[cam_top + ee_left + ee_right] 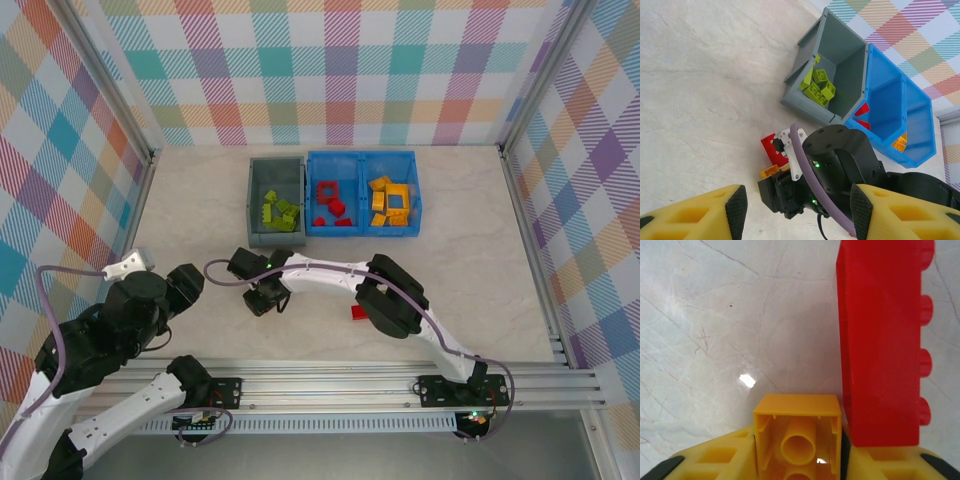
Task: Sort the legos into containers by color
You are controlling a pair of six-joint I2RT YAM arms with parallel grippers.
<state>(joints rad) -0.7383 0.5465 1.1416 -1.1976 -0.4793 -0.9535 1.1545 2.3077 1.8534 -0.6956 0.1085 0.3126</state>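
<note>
My right gripper [797, 442] is closing on an orange-yellow brick [797, 432] low over the table, with the brick's hollow underside facing the camera. A long red brick [880, 340] lies against its right side. In the top view this gripper [262, 297] is in front of the grey bin [256, 200], which holds lime green bricks [280, 212]. The blue bin [361, 230] holds red bricks [331, 200] on the left and orange-yellow ones [390, 200] on the right. My left gripper [797, 210] is open, its pads [736, 210] wide apart to the left of the right wrist.
Another red brick [357, 313] lies on the table under the right arm's forearm. Chequered walls with metal rails close the table on three sides. The right arm [330, 275] stretches across the middle, and the left arm [130, 310] sits close beside it.
</note>
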